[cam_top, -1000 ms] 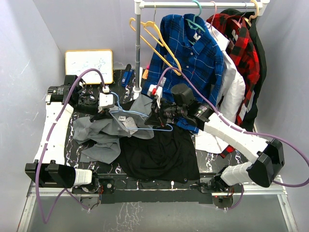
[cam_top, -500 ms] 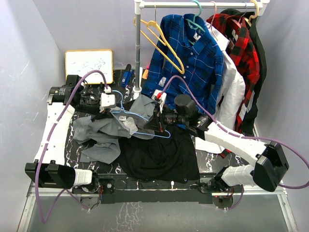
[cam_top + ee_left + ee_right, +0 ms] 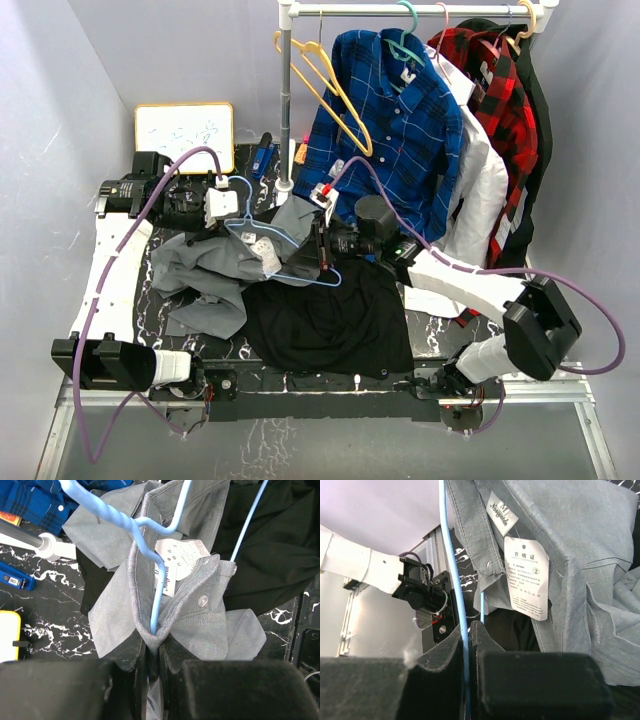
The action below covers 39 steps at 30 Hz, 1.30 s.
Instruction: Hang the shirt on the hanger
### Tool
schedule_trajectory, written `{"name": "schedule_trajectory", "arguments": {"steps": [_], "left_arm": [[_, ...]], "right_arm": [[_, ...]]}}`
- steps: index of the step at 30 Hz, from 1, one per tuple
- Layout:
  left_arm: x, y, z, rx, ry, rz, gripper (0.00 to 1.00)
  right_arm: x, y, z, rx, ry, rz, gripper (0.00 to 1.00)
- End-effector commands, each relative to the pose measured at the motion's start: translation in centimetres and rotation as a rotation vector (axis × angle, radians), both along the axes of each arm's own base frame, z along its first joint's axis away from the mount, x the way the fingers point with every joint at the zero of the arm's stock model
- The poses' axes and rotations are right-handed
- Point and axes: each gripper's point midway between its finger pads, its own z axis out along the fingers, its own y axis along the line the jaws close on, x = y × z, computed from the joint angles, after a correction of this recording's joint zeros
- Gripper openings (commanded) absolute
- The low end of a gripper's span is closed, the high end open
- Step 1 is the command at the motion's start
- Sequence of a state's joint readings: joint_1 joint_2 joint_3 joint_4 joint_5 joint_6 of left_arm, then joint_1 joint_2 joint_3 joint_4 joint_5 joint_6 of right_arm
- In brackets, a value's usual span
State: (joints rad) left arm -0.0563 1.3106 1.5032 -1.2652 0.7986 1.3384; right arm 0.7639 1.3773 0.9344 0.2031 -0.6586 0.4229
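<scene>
Black marble-patterned table (image 3: 152,318) fills the top view, with pale walls around it and a clothes rack (image 3: 287,100) standing at its 12 o'clock edge. A blue plaid shirt (image 3: 400,120) hangs from the rack, yellow hangers (image 3: 330,85) hang at 9 o'clock of it, and a small whiteboard (image 3: 185,130) leans at the table's 10 o'clock corner. The shirt (image 3: 205,270), grey and crumpled, lies on the left half of the table. Its right edge meets a black cloth (image 3: 330,320) spread toward 6 o'clock.

The left gripper (image 3: 152,652) sits at the shirt's 12 o'clock end. Its wrist view shows the jaws pressed together on a fold of the grey collar band, with a wire of the hanger (image 3: 107,511) running down into that same fold. A white button and a printed paper tag (image 3: 177,562) sit at 1 o'clock of the pinch. The hanger's twisted neck runs off toward 11 o'clock.

The right gripper (image 3: 468,630) is near the table's centre, at 3 o'clock of the shirt. Its jaws are closed tight on the light-blue wire, which runs straight toward 12 o'clock in the wrist view, with grey fabric and tags hanging at 2 o'clock of it. Between the two grippers the hanger spans the shirt's upper edge
</scene>
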Motion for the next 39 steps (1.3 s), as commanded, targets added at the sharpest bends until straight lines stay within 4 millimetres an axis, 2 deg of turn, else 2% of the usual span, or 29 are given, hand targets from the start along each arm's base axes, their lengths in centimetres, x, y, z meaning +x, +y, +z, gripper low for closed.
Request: {"name": "schedule_trajectory", "arguments": {"steps": [1,6,8,14,17,18,20,21,28,31,32,35,39], "left_arm": [[-4.2,-3.7,2.6,-0.2,0.085,-0.103,0.04],[-4.4,-4.0,2.6,-0.213,0.108,-0.101,0.34],[-4.5,-4.0,2.5,-0.214,0.115,-0.098,0.43],[-4.7,-4.0,2.2,-0.211,0.129,-0.096,0.48],[-4.7,-3.8,1.9,-0.199,0.129,-0.093,0.46],[-4.7,-3.8,1.7,-0.194,0.131,-0.095,0.38],[-4.8,-3.8,1.5,-0.185,0.131,-0.106,0.11],[-4.9,-3.7,1.4,-0.18,0.135,-0.111,0.0],[-4.9,-4.0,1.6,-0.186,0.211,-0.105,0.0],[-4.8,-4.1,2.1,-0.189,0.162,-0.129,0.0],[-4.5,-4.2,2.4,-0.193,0.125,-0.133,0.0],[-4.1,-4.3,3.3,-0.204,0.088,-0.121,0.0],[-5.1,-4.4,3.5,-0.212,0.084,-0.169,0.0]], "right_arm": [[2.4,2.0,5.6,0.222,-0.08,-0.063,0.0],[2.5,2.6,5.2,0.227,-0.07,-0.061,0.0],[2.7,2.7,5.2,0.228,-0.071,-0.068,0.0],[3.0,2.7,5.0,0.245,-0.06,-0.086,0.0],[3.0,2.5,5.1,0.26,-0.065,-0.098,0.0],[2.9,2.4,5.2,0.264,-0.066,-0.101,0.0],[2.9,2.2,5.4,0.27,-0.071,-0.106,0.0],[2.8,2.2,5.4,0.271,-0.072,-0.108,0.0],[2.5,1.8,6.1,0.3,-0.064,-0.111,0.0],[2.0,1.8,6.9,0.305,-0.073,-0.087,0.0],[1.7,1.8,6.9,0.287,-0.075,-0.07,0.05],[0.7,1.1,6.4,0.229,-0.078,-0.041,0.29],[0.1,-2.0,8.3,0.242,-0.095,-0.106,0.96]]}}
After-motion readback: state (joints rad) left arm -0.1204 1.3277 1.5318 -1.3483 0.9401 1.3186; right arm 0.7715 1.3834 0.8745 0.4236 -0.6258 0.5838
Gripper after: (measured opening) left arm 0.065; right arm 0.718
